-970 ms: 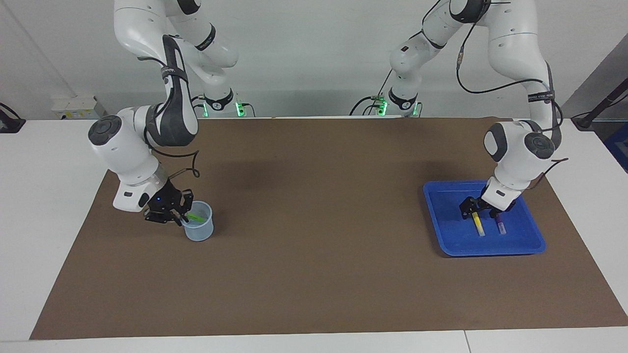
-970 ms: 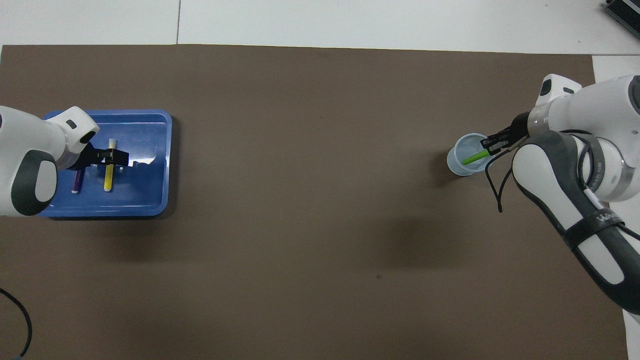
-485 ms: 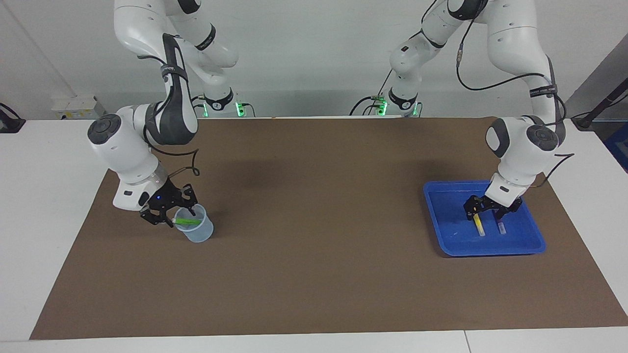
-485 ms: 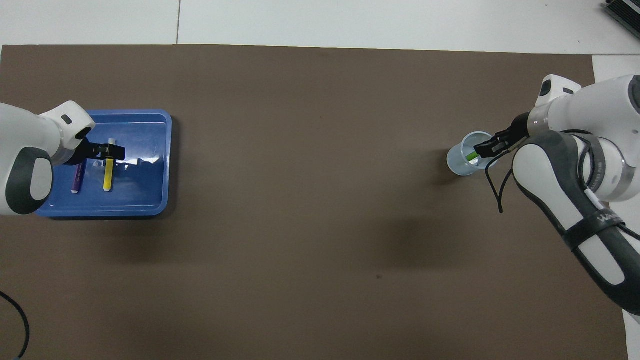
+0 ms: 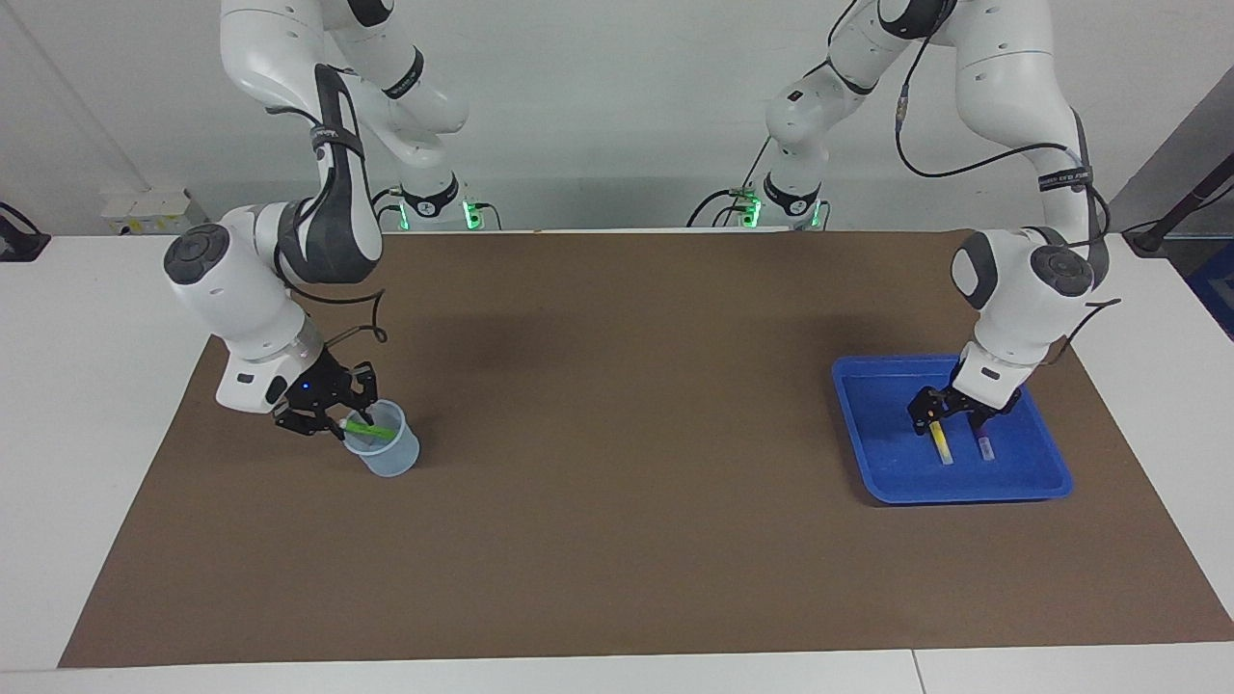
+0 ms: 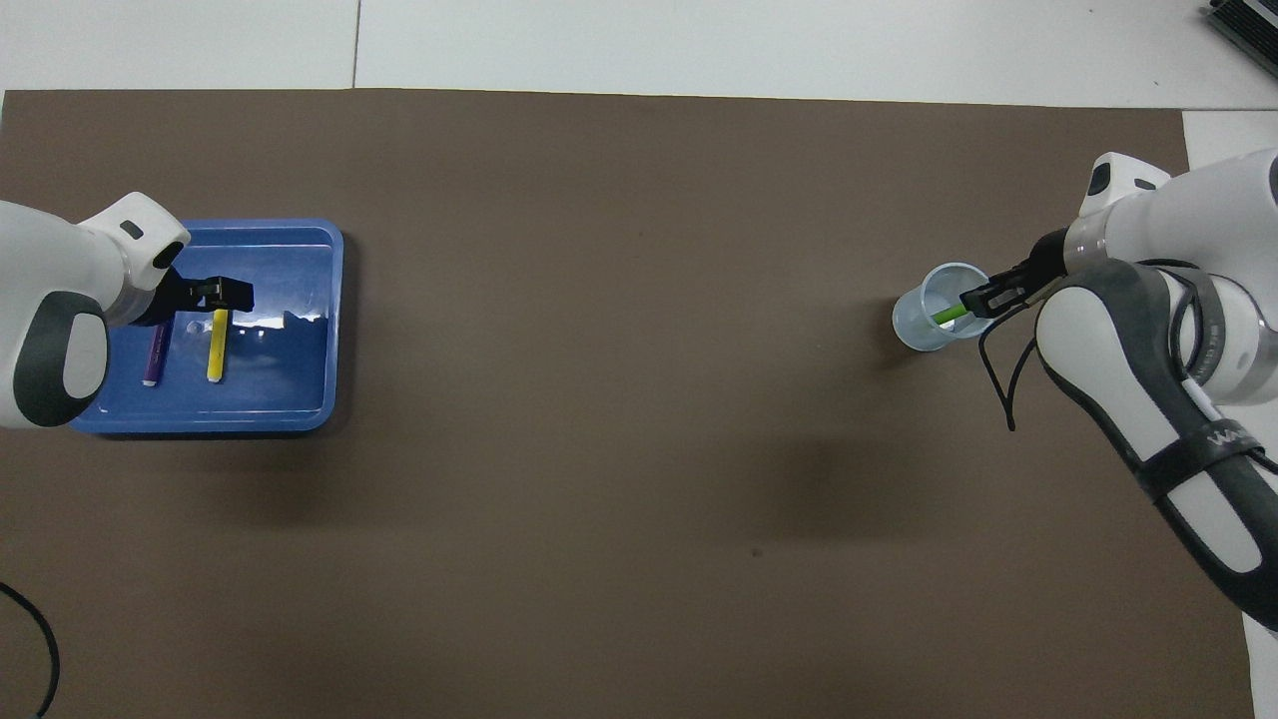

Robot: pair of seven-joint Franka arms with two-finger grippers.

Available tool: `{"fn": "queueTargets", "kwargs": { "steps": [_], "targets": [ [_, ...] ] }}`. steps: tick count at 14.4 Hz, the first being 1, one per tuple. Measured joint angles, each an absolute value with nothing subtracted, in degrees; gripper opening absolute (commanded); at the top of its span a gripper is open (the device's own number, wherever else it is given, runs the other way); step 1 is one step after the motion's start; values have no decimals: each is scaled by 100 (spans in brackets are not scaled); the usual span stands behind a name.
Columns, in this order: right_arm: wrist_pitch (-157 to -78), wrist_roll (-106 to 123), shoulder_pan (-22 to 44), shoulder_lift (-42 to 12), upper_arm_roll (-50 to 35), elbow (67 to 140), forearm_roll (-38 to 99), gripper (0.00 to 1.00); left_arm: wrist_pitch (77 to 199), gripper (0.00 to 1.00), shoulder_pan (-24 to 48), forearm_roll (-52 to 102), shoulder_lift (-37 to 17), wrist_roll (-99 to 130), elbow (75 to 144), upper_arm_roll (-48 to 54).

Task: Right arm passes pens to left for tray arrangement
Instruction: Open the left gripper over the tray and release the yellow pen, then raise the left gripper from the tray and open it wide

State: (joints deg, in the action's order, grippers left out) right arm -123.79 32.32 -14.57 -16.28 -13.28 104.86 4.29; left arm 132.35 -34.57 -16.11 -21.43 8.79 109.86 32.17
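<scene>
A green pen [image 5: 371,429] [image 6: 947,316] lies level across the mouth of a small translucent cup [image 5: 390,455] [image 6: 921,325], and my right gripper [image 5: 333,421] [image 6: 983,300] is closing on the pen's end by the cup's rim. At the left arm's end of the table sits the blue tray [image 5: 868,463] [image 6: 300,399]. A yellow pen [image 5: 941,444] [image 6: 216,350] and a purple pen [image 5: 984,447] [image 6: 153,359] lie side by side in it. My left gripper [image 5: 950,416] [image 6: 222,294] hangs open just over the ends of those two pens nearer the robots, holding nothing.
A brown mat [image 5: 617,463] covers most of the white table. The cup stands on it at the right arm's end. A black cable [image 6: 30,639] shows at one corner of the overhead view.
My right gripper opened, then began to close on the green pen. My left gripper rose a little off the yellow pen.
</scene>
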Motion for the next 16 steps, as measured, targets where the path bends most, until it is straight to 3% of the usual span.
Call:
{"fn": "queueTargets", "kwargs": {
  "steps": [3,8,16],
  "targets": [
    [-12302,3232,-1455,-1565,-1362,10460,433,0,12646,100,-3425,-1523,-2097,2104,10918,3354],
    [-12258,3232,-1434,-1554,-1380,10469,432,0,12100,100,-3395,-245,-1922,3207,10900,3466],
    [-11482,2943,-1205,-1444,-1405,9896,433,0,11258,99,-3391,1370,-1832,4897,10924,3632]
  ]
}}
